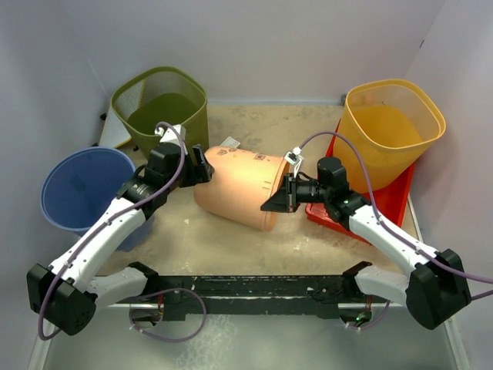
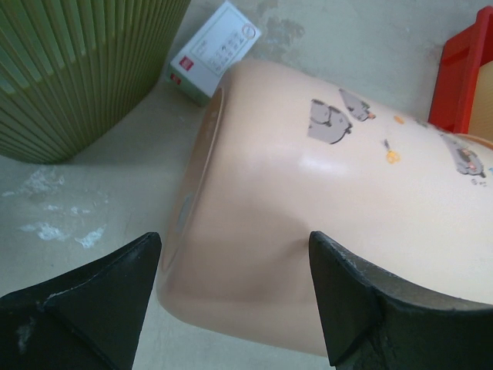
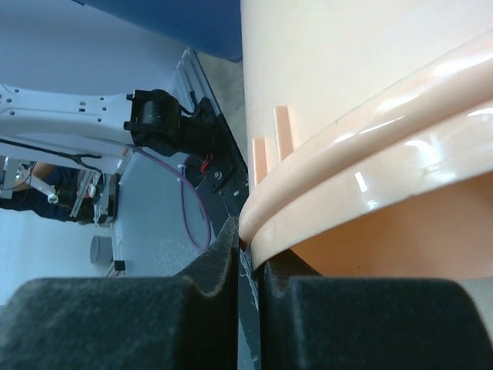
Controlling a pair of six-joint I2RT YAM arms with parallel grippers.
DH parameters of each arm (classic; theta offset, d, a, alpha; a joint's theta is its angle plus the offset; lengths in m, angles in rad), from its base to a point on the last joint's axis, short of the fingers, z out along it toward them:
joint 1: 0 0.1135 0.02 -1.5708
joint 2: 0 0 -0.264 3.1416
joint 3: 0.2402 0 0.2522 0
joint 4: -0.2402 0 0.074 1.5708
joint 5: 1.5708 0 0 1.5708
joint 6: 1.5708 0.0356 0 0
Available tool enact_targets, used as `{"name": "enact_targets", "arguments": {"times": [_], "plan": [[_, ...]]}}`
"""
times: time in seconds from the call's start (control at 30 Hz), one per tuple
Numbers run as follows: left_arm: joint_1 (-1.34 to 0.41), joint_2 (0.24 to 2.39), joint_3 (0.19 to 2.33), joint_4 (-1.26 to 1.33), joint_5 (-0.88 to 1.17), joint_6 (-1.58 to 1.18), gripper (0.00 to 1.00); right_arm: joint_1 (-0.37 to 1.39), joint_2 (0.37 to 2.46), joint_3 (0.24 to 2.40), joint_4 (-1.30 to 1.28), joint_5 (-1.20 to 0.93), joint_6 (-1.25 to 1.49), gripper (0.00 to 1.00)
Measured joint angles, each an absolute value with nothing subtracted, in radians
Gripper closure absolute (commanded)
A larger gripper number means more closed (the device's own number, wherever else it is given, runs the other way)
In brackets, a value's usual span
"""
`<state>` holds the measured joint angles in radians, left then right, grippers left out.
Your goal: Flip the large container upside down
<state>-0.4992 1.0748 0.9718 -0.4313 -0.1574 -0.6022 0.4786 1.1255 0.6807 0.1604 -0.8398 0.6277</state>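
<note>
The large peach container (image 1: 239,185) lies on its side in the middle of the table, base to the left, open mouth to the right. My left gripper (image 1: 202,166) is open at the base end. In the left wrist view its jaws (image 2: 231,254) stand wide apart on either side of the container's lower base corner (image 2: 331,200), with no clear contact. My right gripper (image 1: 279,202) is shut on the container's rim at the mouth. In the right wrist view the jaws (image 3: 250,247) pinch the thick peach rim (image 3: 370,116).
A green ribbed bin (image 1: 162,104) stands at the back left, also in the left wrist view (image 2: 77,69). A blue bin (image 1: 81,189) is at the left. A yellow bin (image 1: 393,127) sits on a red tray (image 1: 385,204) at the right. A small white box (image 2: 212,50) lies behind the container.
</note>
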Motion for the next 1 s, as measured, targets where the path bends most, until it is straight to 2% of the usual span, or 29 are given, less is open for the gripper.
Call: {"name": "enact_targets", "arguments": {"times": [0.03, 0.1, 0.17, 0.23, 0.3, 0.43, 0.57, 0.63, 0.67, 1.0], "plan": [[-0.484, 1.081, 0.963, -0.432, -0.13, -0.61, 0.24, 0.479, 1.126, 0.685, 0.15, -0.837, 0.627, 0.58], [-0.458, 1.087, 0.955, -0.421, -0.078, -0.619, 0.24, 0.477, 1.124, 0.698, 0.114, -0.818, 0.627, 0.38], [-0.437, 1.091, 0.955, -0.415, -0.028, -0.619, 0.24, 0.477, 1.121, 0.703, 0.065, -0.777, 0.625, 0.27], [-0.426, 1.097, 0.952, -0.403, 0.018, -0.621, 0.24, 0.476, 1.102, 0.703, 0.014, -0.731, 0.63, 0.26], [-0.42, 1.102, 0.942, -0.382, 0.059, -0.628, 0.24, 0.472, 1.067, 0.703, -0.017, -0.683, 0.645, 0.31], [-0.416, 1.11, 0.909, -0.326, 0.129, -0.644, 0.24, 0.467, 0.972, 0.692, -0.001, -0.593, 0.715, 0.52], [-0.414, 1.127, 0.883, -0.263, 0.187, -0.67, 0.24, 0.464, 0.908, 0.607, 0.138, -0.549, 0.83, 0.85], [-0.413, 1.135, 0.878, -0.235, 0.212, -0.682, 0.24, 0.464, 0.923, 0.569, 0.199, -0.541, 0.883, 0.98], [-0.413, 1.139, 0.875, -0.222, 0.217, -0.688, 0.24, 0.463, 0.935, 0.55, 0.234, -0.548, 0.91, 1.0], [-0.381, 1.167, 0.878, -0.128, 0.255, -0.733, 0.24, 0.461, 1.021, 0.428, 0.668, -0.589, 1.129, 1.0]]}}
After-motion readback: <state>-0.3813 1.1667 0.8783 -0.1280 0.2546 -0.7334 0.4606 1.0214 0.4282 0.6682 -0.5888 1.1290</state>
